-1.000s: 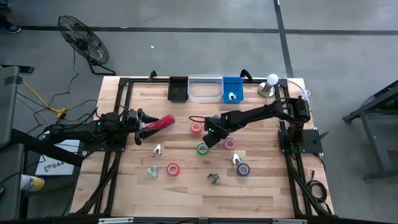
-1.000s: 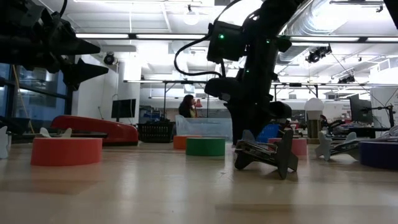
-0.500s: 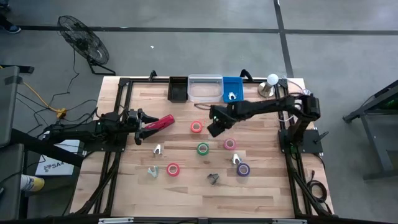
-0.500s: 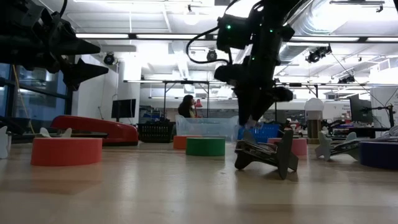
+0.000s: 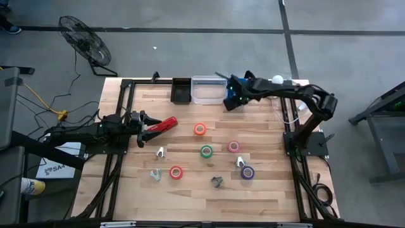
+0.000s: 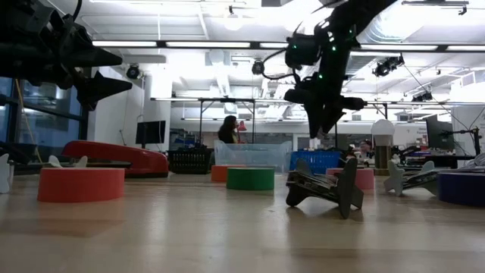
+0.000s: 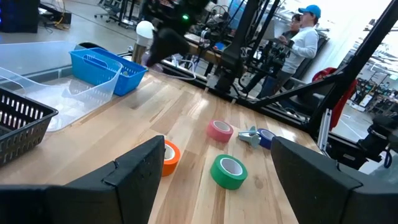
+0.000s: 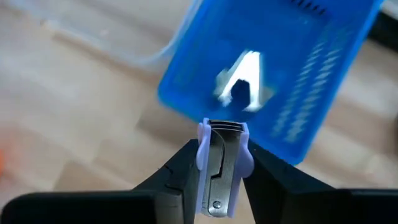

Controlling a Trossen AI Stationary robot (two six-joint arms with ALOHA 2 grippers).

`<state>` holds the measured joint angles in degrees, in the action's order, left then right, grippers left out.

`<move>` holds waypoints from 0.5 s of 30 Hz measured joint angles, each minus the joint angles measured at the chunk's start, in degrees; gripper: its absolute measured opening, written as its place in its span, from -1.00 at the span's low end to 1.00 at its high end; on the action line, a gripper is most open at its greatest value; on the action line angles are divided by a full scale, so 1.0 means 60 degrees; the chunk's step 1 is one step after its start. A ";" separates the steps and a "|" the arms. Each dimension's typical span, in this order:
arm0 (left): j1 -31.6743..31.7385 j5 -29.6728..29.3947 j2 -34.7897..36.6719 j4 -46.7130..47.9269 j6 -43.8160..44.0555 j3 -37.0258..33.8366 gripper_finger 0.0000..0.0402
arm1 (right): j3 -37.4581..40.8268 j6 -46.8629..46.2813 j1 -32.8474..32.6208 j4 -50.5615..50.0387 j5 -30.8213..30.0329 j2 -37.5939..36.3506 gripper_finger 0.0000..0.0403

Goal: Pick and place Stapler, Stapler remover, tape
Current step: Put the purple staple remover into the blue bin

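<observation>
A lavender-handled metal staple remover point(image 8: 222, 168) is pinched in the right tool point(image 8: 217, 171), above the slotted blue plastic basket point(image 8: 323, 87). The glossy red stapler point(image 5: 162, 125) lies on the wooden surface point(image 5: 190, 196) beside the wide-spread, empty left tool point(image 5: 143, 127).

A blue basket point(image 8: 336, 68) sits right under the right gripper point(image 5: 230, 101). A clear bin point(image 5: 207, 90) stands just beside it, then a black basket point(image 5: 181, 91) farther along. A white-bulbed lamp point(image 5: 276, 81) stands near, on the other side. Well behind the left gripper point(image 5: 152, 126), off the wooden table point(image 5: 190, 190), a fan point(image 5: 81, 38) rests on the floor. A person point(image 6: 227, 129) stands across the room.
</observation>
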<state>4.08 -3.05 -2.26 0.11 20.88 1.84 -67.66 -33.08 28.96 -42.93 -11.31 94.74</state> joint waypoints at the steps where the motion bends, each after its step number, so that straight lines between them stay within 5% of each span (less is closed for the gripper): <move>1: 0.0003 0.0000 0.0004 -0.0001 -0.0003 -0.0003 0.45 | 0.0000 0.0179 0.0178 0.0089 -0.0064 0.0000 -0.51; 15: 0.0001 0.0001 0.0001 -0.0001 -0.0004 -0.0003 0.45 | 0.0000 0.4233 0.1459 0.1331 0.0058 0.0504 -0.50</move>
<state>4.09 -3.04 -2.25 0.10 20.86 1.83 -67.66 -7.68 37.71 -34.95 -10.96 97.76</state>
